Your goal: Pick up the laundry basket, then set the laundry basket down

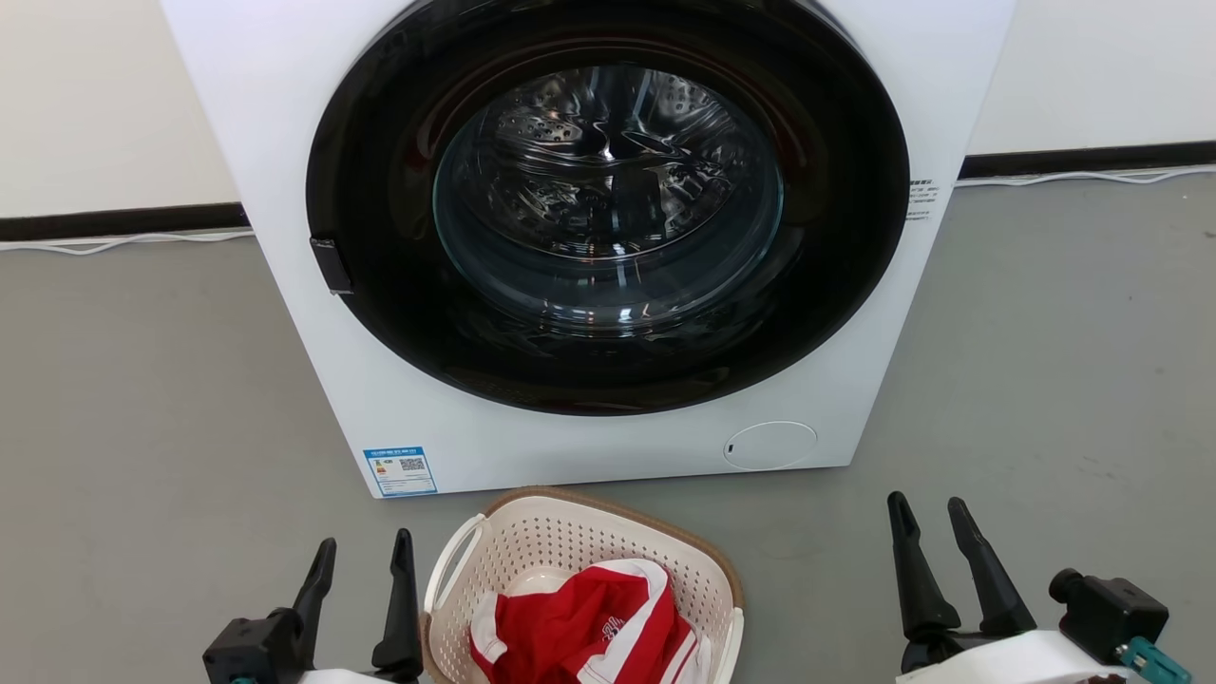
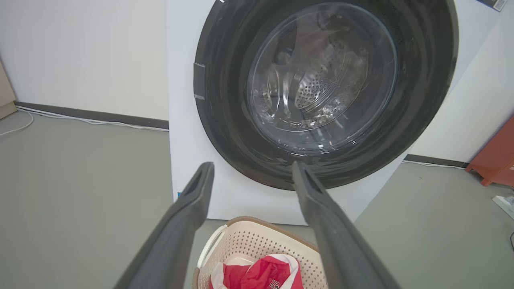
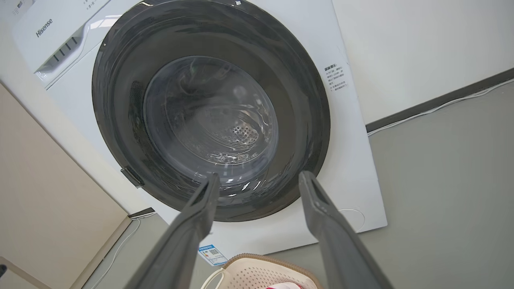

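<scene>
Flanking the basket (image 1: 570, 541): left hand (image 1: 366, 541) just beside it, right hand (image 1: 925, 501) well apart, both spread, empty; a one-sided lift would likely tip it, spilling the shirt (image 1: 589, 622).

CAMERA PLACEMENT

Head view: high position, facing forward and down onto the washing machine (image 1: 589, 446) front; the laundry basket (image 1: 570, 541) sits near, at the bottom edge. Left wrist view: low position, facing along the left pincer (image 2: 253, 163) toward the machine door (image 2: 321, 80), close. Right wrist view: low, rolled sideways, facing along the right pincer (image 3: 260, 174) at the same door. All three views share the door, basket rim and floor (image 1: 142, 380).
</scene>
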`<state>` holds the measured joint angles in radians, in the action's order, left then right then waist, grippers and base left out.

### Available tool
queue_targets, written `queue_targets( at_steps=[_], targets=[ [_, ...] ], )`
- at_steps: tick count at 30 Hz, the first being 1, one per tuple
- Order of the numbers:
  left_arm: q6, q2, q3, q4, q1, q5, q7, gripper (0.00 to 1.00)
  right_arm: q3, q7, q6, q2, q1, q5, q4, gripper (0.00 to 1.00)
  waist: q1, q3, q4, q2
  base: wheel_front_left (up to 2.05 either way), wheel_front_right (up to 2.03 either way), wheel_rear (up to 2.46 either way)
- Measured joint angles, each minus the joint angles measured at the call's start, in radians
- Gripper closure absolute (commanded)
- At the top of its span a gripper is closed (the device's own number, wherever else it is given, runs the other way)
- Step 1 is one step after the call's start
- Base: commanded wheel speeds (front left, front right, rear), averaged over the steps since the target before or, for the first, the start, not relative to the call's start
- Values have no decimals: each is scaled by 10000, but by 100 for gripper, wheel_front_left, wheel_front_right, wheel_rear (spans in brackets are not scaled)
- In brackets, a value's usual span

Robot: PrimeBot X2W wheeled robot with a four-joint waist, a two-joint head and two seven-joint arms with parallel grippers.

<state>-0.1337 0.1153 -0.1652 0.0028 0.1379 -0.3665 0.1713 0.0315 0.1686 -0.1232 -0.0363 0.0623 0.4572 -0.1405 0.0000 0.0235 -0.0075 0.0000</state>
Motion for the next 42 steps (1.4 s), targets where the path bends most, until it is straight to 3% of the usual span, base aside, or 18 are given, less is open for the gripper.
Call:
queue_targets(
  at_steps=[27, 42],
  targets=[
    [-244, -86, -119, -449, 409, 2922, 769, 0, 196, 786, -2, -40, 205, -3175, 359, 0, 0, 13, -31, 0, 0, 0, 0],
    [-65, -251, 82, -385, 595, 3081, 813, 0, 307, 798, -4, -44, 208, -3250, 364, 0, 0, 74, -19, 0, 0, 0, 0]
  ],
)
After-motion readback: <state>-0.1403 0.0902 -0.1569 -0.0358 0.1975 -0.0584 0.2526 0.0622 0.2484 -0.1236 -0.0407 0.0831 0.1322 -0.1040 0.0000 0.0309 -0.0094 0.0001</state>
